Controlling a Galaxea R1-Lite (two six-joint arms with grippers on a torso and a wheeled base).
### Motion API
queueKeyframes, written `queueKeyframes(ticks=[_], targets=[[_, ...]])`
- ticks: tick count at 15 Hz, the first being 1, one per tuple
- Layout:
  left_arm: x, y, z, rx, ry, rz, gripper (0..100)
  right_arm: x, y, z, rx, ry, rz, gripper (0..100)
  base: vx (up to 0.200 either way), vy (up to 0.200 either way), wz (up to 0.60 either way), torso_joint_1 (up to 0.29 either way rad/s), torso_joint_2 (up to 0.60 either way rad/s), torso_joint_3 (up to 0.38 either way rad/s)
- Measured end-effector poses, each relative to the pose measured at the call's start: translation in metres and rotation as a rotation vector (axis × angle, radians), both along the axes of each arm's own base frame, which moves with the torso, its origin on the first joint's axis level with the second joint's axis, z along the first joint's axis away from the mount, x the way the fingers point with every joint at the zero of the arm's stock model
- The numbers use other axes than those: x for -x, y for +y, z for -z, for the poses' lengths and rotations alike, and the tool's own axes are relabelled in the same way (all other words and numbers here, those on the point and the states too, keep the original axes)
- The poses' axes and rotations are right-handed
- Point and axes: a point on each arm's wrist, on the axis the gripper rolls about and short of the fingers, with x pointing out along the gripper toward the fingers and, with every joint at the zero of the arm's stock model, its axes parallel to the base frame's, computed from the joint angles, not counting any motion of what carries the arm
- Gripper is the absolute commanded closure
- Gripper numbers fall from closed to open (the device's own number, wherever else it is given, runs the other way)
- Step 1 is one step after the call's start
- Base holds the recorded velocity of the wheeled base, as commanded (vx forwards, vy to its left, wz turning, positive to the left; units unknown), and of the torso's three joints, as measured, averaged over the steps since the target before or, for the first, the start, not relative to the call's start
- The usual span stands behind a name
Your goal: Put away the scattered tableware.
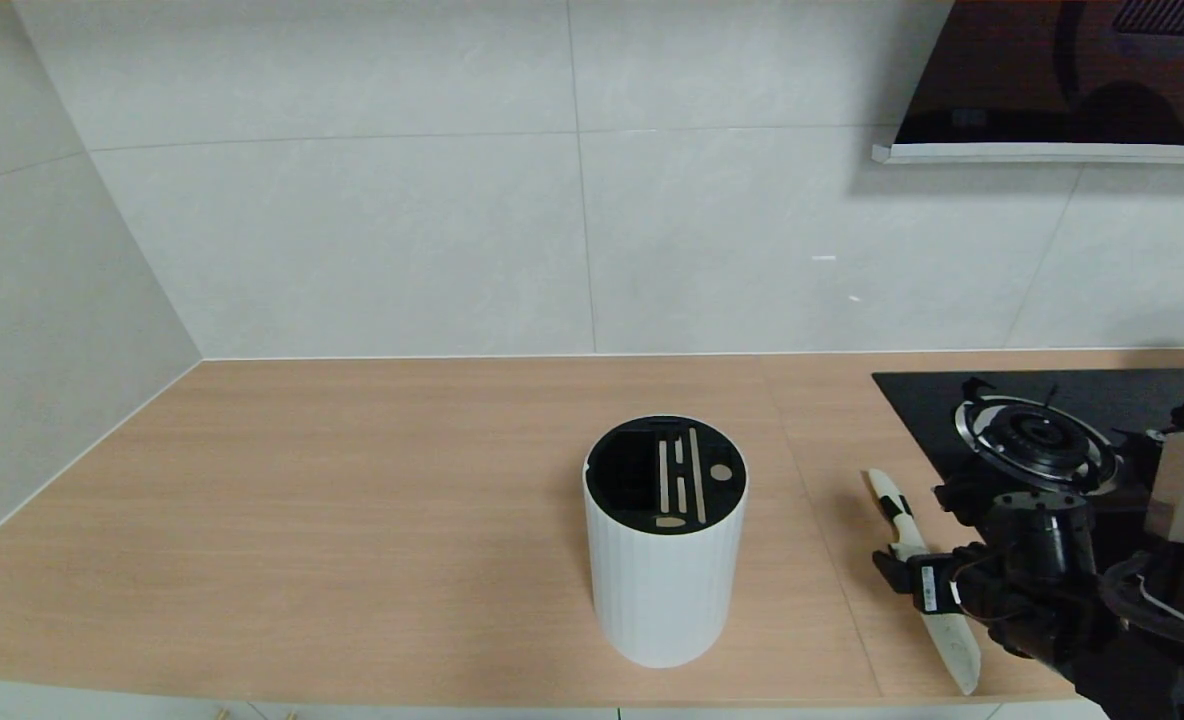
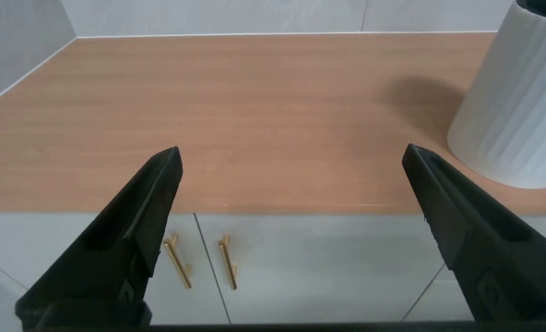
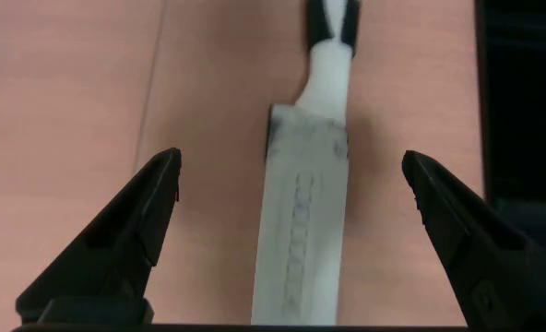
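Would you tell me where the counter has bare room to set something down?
Bare: the wide counter left of the white holder, out to the side wall, and the strip behind it. Crowded: the right end, where the knife lies beside the hob under the right gripper.

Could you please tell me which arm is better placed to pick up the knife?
Right: the right gripper, open, hovers directly over the knife; the left gripper sits far off, beyond the holder.
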Motion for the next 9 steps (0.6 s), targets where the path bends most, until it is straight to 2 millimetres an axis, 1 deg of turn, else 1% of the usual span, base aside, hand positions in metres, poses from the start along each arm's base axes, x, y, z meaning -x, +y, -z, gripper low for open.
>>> queueKeyframes(ticks=[4, 9], targets=[[0.0, 0.0, 0.0, 0.0, 0.0, 0.0, 0, -0.003, 0.001, 0.014, 0.008, 0.032, 0.006, 0, 0.0, 0.0, 0.0, 0.0, 0.0, 0.0], [0.0, 0.0, 0.0, 0.0, 0.0, 0.0, 0, -0.01, 0.0, 0.018, 0.006, 0.023, 0.059, 0, 0.0, 0.0, 0.0, 0.0, 0.0, 0.0]])
